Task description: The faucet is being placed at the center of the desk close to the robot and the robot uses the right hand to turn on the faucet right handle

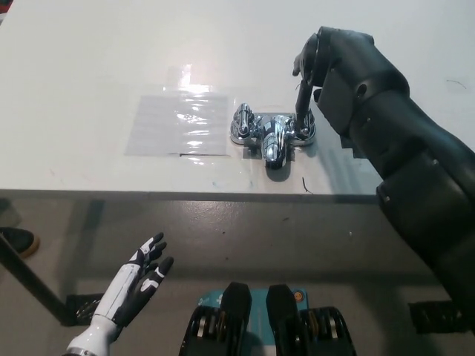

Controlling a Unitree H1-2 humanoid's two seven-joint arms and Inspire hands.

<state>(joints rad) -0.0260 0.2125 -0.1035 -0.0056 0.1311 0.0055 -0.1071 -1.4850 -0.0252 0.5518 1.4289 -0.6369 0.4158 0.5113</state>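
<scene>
The shiny metal faucet point(273, 136) sits on the smooth white desk point(89, 59), near its front edge. The black right hand point(338, 63) has its fingers point(303, 96) apart, one long finger pointing down onto the round right handle point(305, 127) under its tip. The white left hand point(139, 284) rests low, fingers spread

Right hand point(324, 65) angled downward, left hand point(139, 281) rests low, fingers spread

Glossy chromed metal faucet point(272, 133)
</scene>
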